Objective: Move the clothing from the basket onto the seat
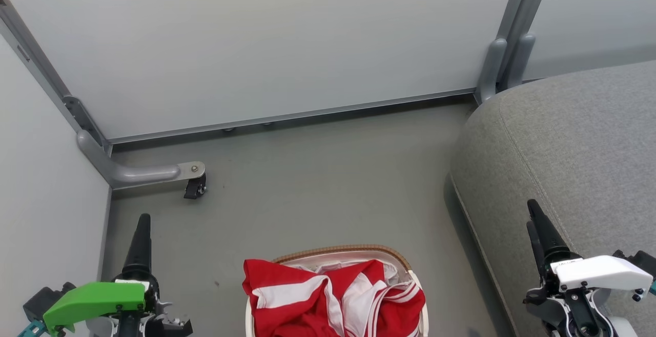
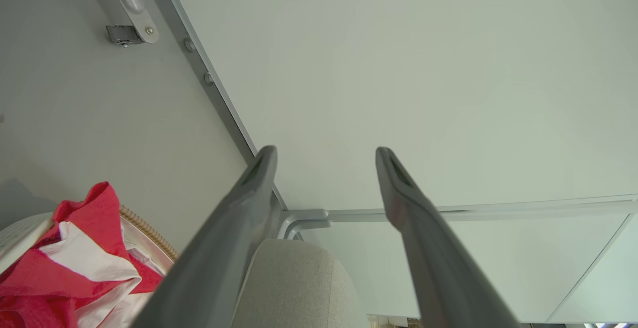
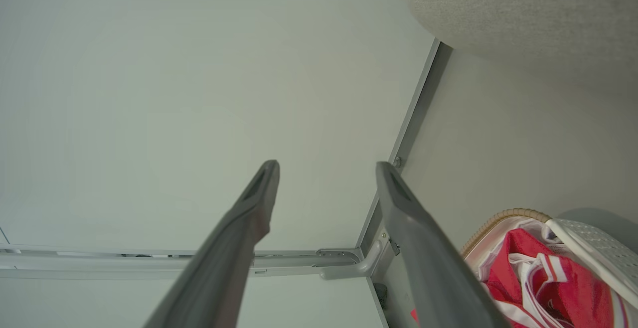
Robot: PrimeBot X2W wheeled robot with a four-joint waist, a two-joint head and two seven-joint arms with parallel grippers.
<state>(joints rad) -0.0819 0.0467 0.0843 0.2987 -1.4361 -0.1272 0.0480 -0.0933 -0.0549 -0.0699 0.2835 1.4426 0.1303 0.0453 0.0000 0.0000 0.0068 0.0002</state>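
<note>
1. The clothing (image 1: 333, 296) lies heaped in the basket (image 1: 342, 249), red folds and white stripes bunched together. One red fold hangs over the rim on the robot's left.
2. The basket stands on the floor (image 1: 307, 173), low in the head view and between the two arms. The seat (image 1: 564, 137) rises to the robot's right, near the basket but not touching it. Nothing red lies on it, so the task looks unstarted.
3. The left hand (image 1: 143, 223) hangs over bare floor to the left of the basket. Its wrist view shows the fingers spread wide with nothing between them.
4. The right hand (image 1: 537, 213) sits just over the seat's near edge, likewise wide open and empty.
5. Likely trouble:
   - The garments look tangled. A pinch on one fold may drag a second piece out part-way, and that piece could drop to the floor short of the seat.
   - The white liner (image 3: 481, 248) shows just inside the rim. A deep or careless pinch could catch it with the clothing, and the light basket would probably lift or tip.
   - The overhanging fold may slide off onto the floor if the pile is disturbed from the far side.
   - The right hand is close to the upholstery, so a swing toward the basket could brush the seat's edge.
</note>
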